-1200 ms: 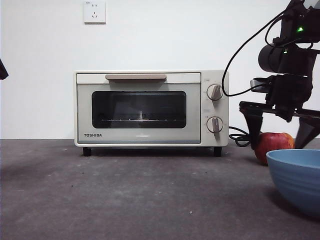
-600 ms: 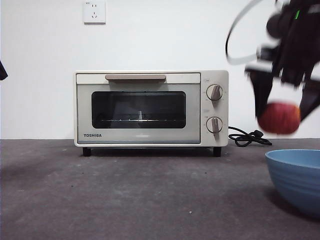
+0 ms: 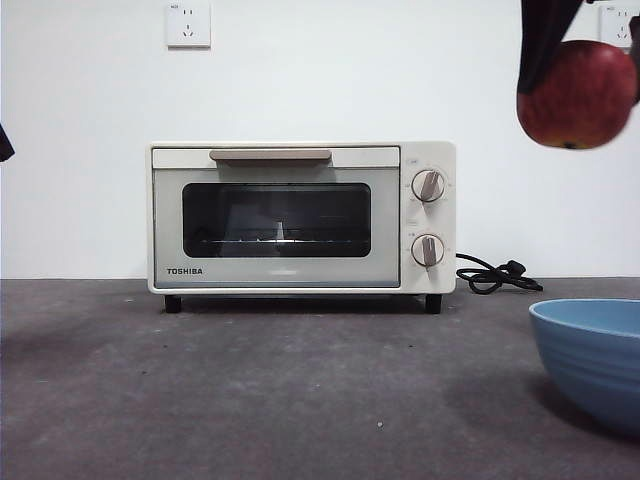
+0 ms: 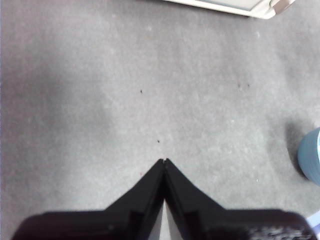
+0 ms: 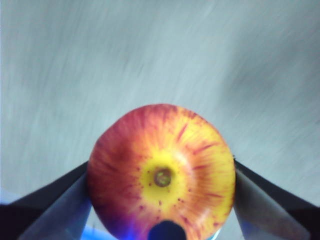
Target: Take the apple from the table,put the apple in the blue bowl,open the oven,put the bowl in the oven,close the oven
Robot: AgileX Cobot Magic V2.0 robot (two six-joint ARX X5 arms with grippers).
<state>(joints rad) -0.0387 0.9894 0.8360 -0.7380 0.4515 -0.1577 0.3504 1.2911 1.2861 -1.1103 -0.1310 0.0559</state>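
Observation:
The red apple (image 3: 577, 94) hangs high at the front view's top right, well above the table (image 3: 280, 390). My right gripper (image 5: 161, 175) is shut on the apple (image 5: 161, 172), one black jaw on each side. The blue bowl (image 3: 592, 360) stands on the table at the right edge, below the apple; its rim (image 4: 310, 155) also shows in the left wrist view. The cream oven (image 3: 302, 217) stands at the back with its door closed. My left gripper (image 4: 165, 162) is shut on nothing, hovering over bare table.
A black cord (image 3: 490, 274) lies coiled on the table to the right of the oven. A wall socket (image 3: 189, 24) sits on the white wall above the oven. Open table stretches in front of the oven.
The right gripper closed on the apple beside the bowl and lifted it from the table up to the top right of the view. The left arm stayed put.

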